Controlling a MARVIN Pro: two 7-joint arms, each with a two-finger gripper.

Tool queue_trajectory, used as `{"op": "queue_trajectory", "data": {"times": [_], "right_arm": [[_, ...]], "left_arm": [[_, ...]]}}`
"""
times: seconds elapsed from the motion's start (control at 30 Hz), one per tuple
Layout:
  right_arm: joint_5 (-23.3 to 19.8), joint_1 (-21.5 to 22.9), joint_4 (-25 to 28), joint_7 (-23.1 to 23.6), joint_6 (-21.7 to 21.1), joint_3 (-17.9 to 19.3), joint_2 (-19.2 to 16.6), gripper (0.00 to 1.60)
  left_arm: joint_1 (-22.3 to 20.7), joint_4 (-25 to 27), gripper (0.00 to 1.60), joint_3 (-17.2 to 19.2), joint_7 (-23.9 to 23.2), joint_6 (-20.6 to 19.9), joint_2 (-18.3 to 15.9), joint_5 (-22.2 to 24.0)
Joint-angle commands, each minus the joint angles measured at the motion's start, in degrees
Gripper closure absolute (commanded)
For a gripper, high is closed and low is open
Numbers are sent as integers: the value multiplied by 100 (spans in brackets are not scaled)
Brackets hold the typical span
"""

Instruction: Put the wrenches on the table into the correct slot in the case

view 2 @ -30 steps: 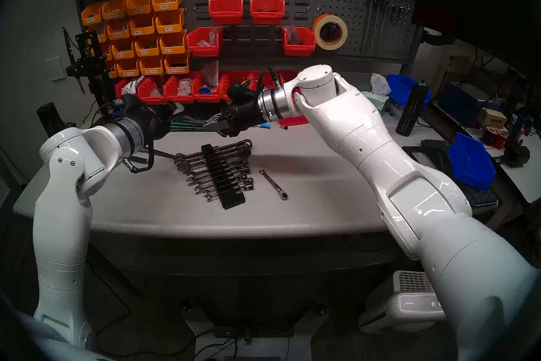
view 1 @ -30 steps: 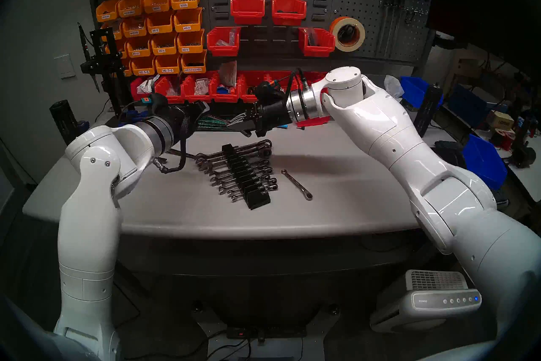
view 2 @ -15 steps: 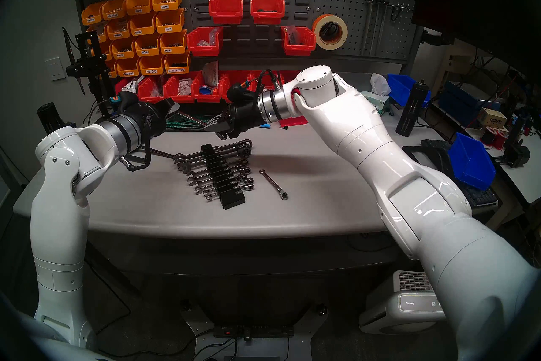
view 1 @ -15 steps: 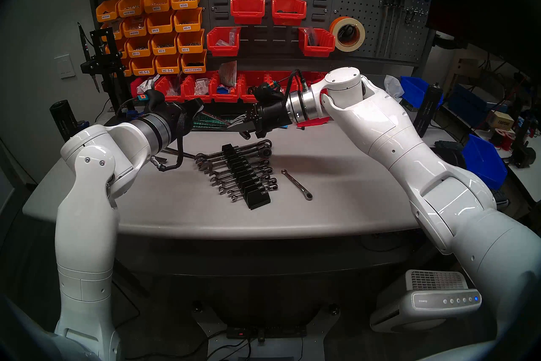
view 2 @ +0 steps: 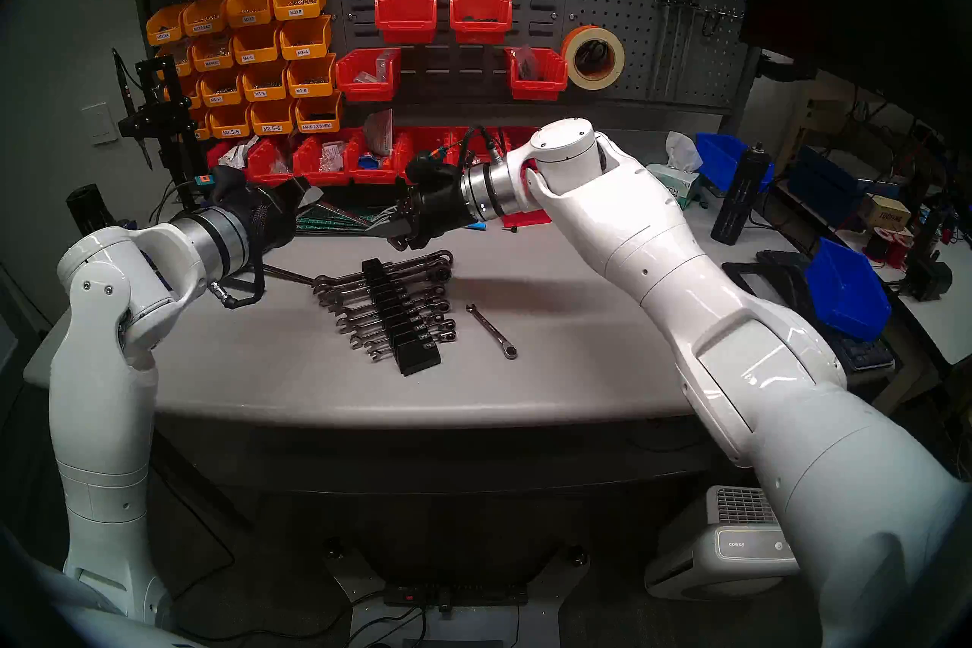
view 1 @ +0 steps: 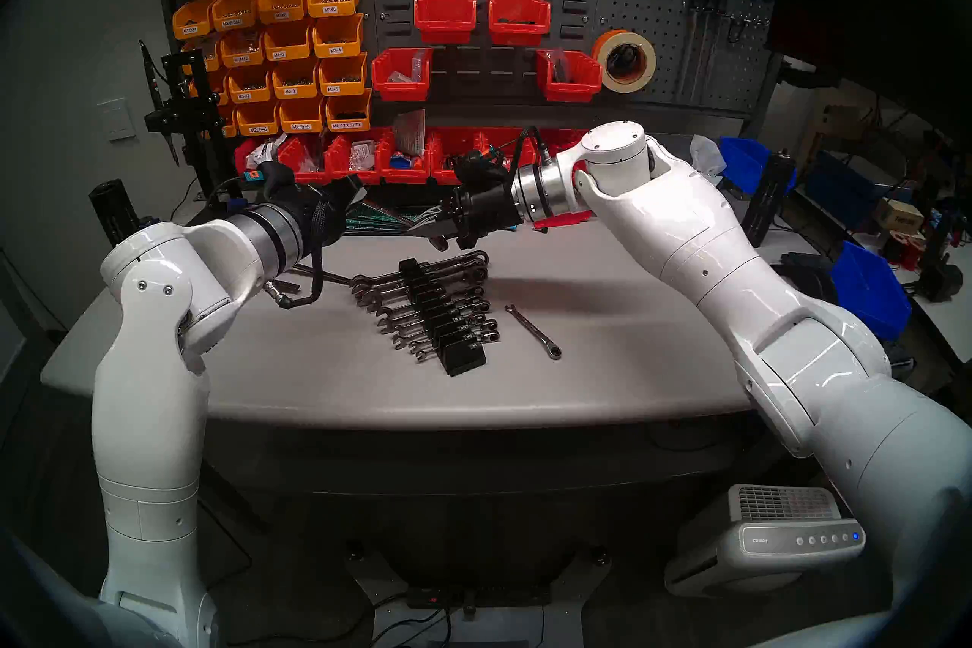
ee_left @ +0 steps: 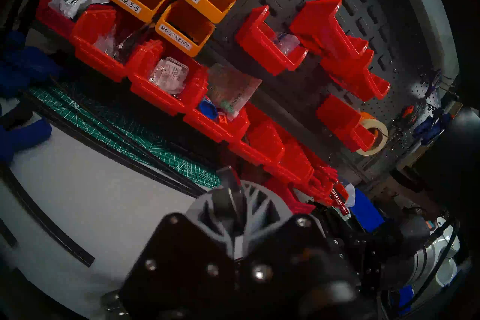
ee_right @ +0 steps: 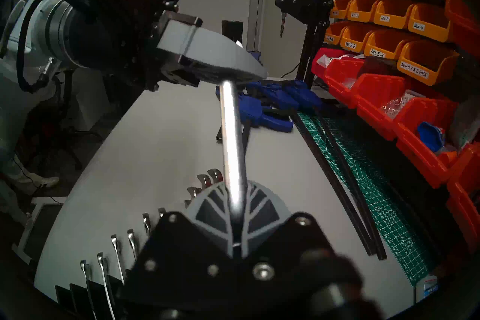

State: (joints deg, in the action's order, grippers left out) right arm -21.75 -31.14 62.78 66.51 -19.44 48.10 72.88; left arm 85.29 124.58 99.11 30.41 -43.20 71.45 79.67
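Note:
My right gripper (ee_right: 235, 197) is shut on a chrome wrench (ee_right: 231, 142) and holds it in the air behind the case. The wrench's far end sits between the shut fingers of my left gripper (ee_right: 233, 62). Both grippers show in the head view, left (view 1: 357, 189) and right (view 1: 427, 230). A metal tip shows between the left fingertips (ee_left: 220, 197). A second, shorter wrench (view 1: 534, 331) lies on the grey table (view 1: 631, 357), right of the case. The black stepped case (view 1: 447, 315) holds several wrenches.
A thin dark rod (view 1: 315, 271) lies left of the case. A green cutting mat (ee_right: 363, 181) and black bars line the back. Red bins (view 1: 400, 158) stand behind, orange bins (view 1: 294, 52) above them. Blue clamps (ee_right: 272, 104) lie at the back left.
My left arm has swung outward to the left and its gripper has drifted a little left and up. My right gripper has stayed in place. The wrench on the table has not moved.

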Motion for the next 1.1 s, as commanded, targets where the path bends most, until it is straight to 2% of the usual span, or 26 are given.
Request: {"op": "queue_trajectory", "data": {"times": [0.0, 0.13, 0.2, 0.33, 0.37, 0.47, 0.53, 0.57, 0.67, 0.77, 0.8, 0.9, 0.97, 1.0, 1.07], "right_arm": [[-26, 183, 255, -93, 148, 183, -10, 160], [-13, 134, 328, -167, 264, 220, -26, 160], [52, 131, 375, -207, 341, 193, -54, 142], [244, 89, 499, -340, 687, 127, -121, 141], [310, 108, 520, -320, 749, 72, -143, 134], [510, 110, 603, -378, 979, -30, -208, 139], [665, 106, 654, -415, 1141, -85, -246, 130], [703, 89, 664, -446, 1203, -84, -251, 120], [866, 97, 687, -476, 1398, -137, -268, 132], [943, 87, 719, -512, 1533, -134, -253, 127], [981, 99, 725, -508, 1553, -152, -252, 120], [1090, 102, 754, -555, 1707, -177, -244, 121], [1181, 119, 760, -569, 1796, -217, -243, 116], [1212, 114, 766, -589, 1834, -221, -239, 100], [1255, 120, 762, -598, 1875, -233, -221, 83]], "left_arm": [[-161, 98, 160, 24, 225, 125, 88, -56], [-257, 70, 160, 49, 502, 205, 204, -25], [-290, 72, 160, 45, 559, 241, 208, -63], [-348, 93, 160, 59, 738, 269, 278, -29], [-359, 96, 160, 60, 735, 265, 278, -21], [-383, 118, 160, 70, 808, 241, 312, 30], [-393, 139, 160, 72, 867, 230, 332, 42], [-398, 144, 160, 77, 888, 218, 344, 62], [-407, 158, 160, 89, 930, 174, 366, 127], [-423, 171, 160, 92, 1008, 172, 392, 156], [-432, 170, 160, 97, 1026, 168, 395, 179], [-463, 174, 160, 122, 1087, 163, 405, 247], [-473, 189, 160, 130, 1160, 177, 419, 264], [-480, 191, 160, 136, 1185, 172, 420, 288], [-491, 198, 160, 148, 1252, 172, 435, 326]]}}
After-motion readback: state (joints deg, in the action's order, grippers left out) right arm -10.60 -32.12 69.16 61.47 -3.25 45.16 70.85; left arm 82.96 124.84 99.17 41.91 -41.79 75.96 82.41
